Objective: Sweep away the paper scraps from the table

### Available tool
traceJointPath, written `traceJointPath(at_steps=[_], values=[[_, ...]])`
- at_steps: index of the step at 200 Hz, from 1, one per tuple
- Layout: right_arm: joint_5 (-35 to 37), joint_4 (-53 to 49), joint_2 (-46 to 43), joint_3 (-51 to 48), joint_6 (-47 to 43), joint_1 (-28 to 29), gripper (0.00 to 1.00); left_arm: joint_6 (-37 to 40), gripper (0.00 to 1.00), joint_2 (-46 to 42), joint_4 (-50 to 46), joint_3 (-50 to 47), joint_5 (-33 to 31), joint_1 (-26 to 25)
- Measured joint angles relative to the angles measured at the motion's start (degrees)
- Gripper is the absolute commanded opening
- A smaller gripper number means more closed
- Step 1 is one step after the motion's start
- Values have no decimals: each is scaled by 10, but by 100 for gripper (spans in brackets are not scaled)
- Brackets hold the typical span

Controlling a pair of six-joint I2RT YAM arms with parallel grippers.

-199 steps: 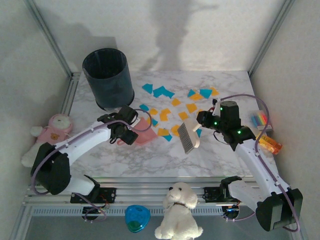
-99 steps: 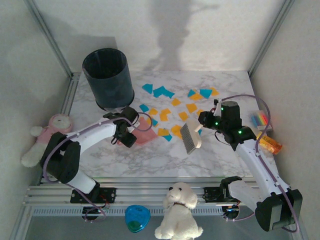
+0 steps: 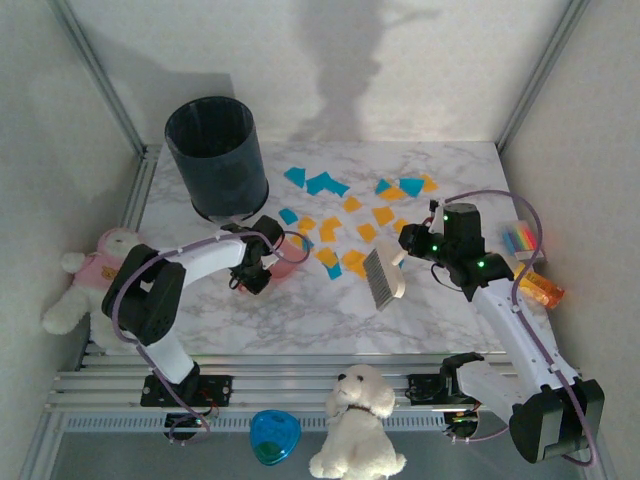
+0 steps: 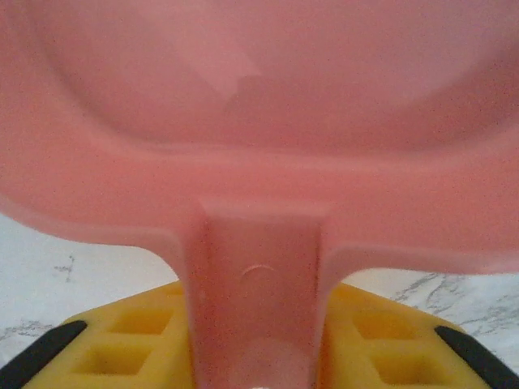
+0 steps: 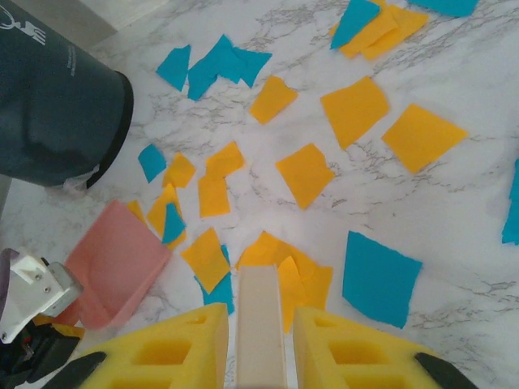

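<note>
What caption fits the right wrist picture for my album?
Right hand holds the brush over orange and blue paper scraps, pink dustpan near the dark bin.

Bare table (image 3: 300, 315) lies open along the near edge; the dark bin (image 3: 215, 155) blocks the far-left corner, the striped block (image 3: 520, 238) the right rim.

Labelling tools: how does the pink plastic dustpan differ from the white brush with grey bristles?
The pink plastic dustpan is a flat open scoop; the white brush with grey bristles is a narrow ribbed block. The dustpan is in the left gripper, the brush in the right gripper. The dustpan lies left of the paper scraps, the brush at their near edge. Both are gripped by their handles.
</note>
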Motion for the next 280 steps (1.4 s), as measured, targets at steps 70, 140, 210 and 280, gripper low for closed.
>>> traceJointPath(at_steps=[70, 140, 210, 280], values=[[0, 0, -2, 0, 0, -3, 0, -2, 14, -16, -9, 1, 10, -2], [12, 0, -3, 0, 1, -6, 0, -3, 12, -34, -26, 46, 13, -23], [39, -17, -17, 0, 0, -16, 0, 10, 12, 41, -20, 127, 24, -110], [62, -43, -32, 0, -10, -26, 0, 39, 15, 98, -9, 174, 33, -160]])
